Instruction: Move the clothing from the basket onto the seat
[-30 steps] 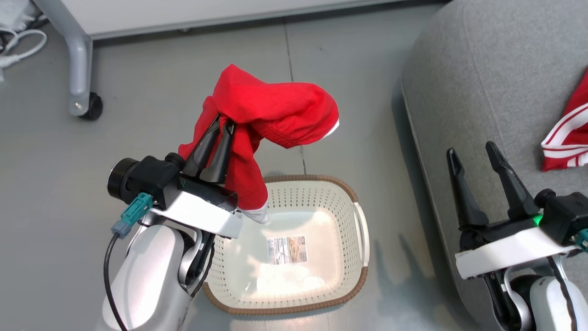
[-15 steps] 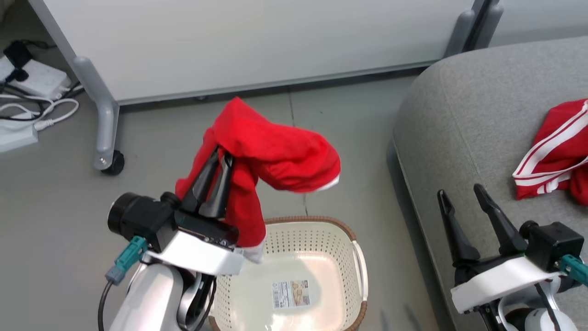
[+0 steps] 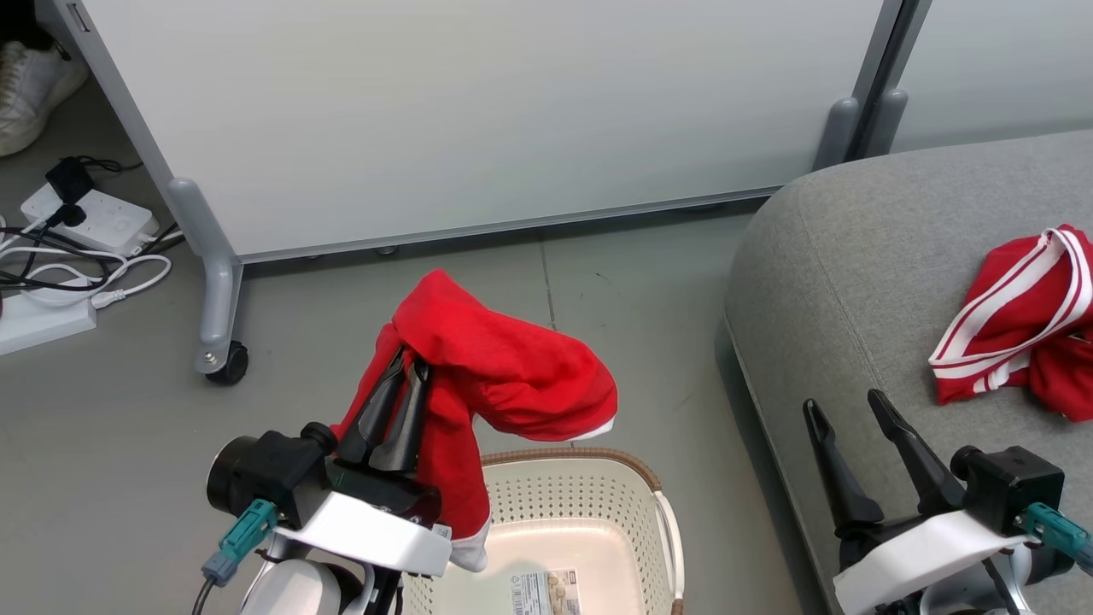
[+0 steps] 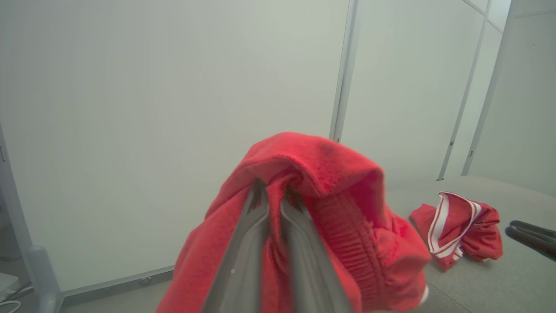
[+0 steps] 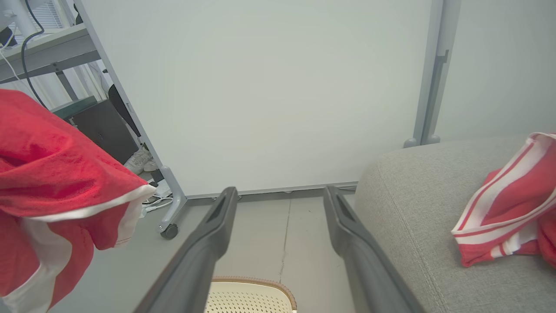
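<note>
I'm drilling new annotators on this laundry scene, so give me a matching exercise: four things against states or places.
1 left tool
2 right tool
3 basket
4 striped garment

A lying on the grey seat
B open, holding nothing
C shut on a hanging red garment
D on the floor, sticker inside

Pairs: 1-C, 2-B, 3-D, 4-A

The left tool (image 3: 408,366) sits at seven o'clock, its two dark fingers pressed together, pointing toward one o'clock and pinching a red garment (image 3: 512,376). The right tool (image 3: 844,405), at four o'clock, has its fingers spread wide and empty, pointing toward eleven o'clock.
</note>
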Motion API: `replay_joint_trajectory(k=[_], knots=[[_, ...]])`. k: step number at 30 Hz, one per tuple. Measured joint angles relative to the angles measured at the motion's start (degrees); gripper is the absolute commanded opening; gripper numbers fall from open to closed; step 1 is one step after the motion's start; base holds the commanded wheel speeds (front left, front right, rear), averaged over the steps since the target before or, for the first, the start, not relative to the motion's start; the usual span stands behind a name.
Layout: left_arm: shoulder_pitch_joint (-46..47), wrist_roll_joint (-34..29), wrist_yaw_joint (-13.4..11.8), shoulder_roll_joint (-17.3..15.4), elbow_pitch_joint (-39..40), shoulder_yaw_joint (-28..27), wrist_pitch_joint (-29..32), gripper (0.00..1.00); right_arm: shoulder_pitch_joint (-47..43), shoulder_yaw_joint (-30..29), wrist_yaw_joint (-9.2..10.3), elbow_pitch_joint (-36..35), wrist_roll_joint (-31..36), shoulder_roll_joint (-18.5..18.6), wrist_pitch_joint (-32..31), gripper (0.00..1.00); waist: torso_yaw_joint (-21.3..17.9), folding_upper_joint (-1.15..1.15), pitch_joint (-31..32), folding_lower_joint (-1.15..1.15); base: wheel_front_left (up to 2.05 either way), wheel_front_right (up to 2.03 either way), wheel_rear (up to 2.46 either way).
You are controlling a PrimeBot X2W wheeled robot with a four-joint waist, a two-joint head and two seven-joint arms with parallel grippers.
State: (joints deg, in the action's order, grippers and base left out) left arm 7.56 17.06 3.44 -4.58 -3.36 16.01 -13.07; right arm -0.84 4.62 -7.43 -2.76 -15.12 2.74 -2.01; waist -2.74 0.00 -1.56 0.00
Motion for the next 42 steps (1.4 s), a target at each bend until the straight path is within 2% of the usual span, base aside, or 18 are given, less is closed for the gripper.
replay_joint_trajectory(k=[13,17,22,29,37,42], knots=[[-0.2,0.7,-0.5,-0.2,0.4,0.5,0.5,0.00,-0.4,0.9,0.00,0.1,-0.5,0.0,-0.3,1.00,0.5,0.00,0.9,0.00,0.00,0.00,0.00],[-0.2,0.7,-0.5,-0.2,0.4,1.0,0.5,0.00,-0.2,3.1,0.00,-0.3,-0.8,0.0,-0.4,1.00,1.0,0.00,1.1,0.00,0.00,0.00,0.00],[0.0,0.7,-0.4,-0.3,0.4,1.6,0.4,0.00,2.3,10.6,0.00,-1.7,-2.5,0.0,-0.8,1.00,2.0,0.00,0.7,0.00,0.00,0.00,0.00],[1.0,0.7,-0.2,-0.4,-0.2,2.4,0.1,0.00,7.2,25.3,0.00,-0.8,-6.1,0.0,-1.3,1.00,3.5,0.00,-0.1,0.00,0.00,0.00,0.00],[1.4,0.7,0.1,-0.2,-0.6,3.9,-0.2,0.00,14.5,35.8,0.00,5.1,-10.1,0.0,0.1,1.00,5.1,0.00,-0.6,0.00,0.00,0.00,0.00],[2.2,0.7,0.4,0.0,-0.6,4.9,-0.3,0.00,19.9,40.0,0.01,11.2,-11.4,0.0,1.8,1.00,6.0,0.00,-0.9,0.00,0.00,0.00,0.00]])
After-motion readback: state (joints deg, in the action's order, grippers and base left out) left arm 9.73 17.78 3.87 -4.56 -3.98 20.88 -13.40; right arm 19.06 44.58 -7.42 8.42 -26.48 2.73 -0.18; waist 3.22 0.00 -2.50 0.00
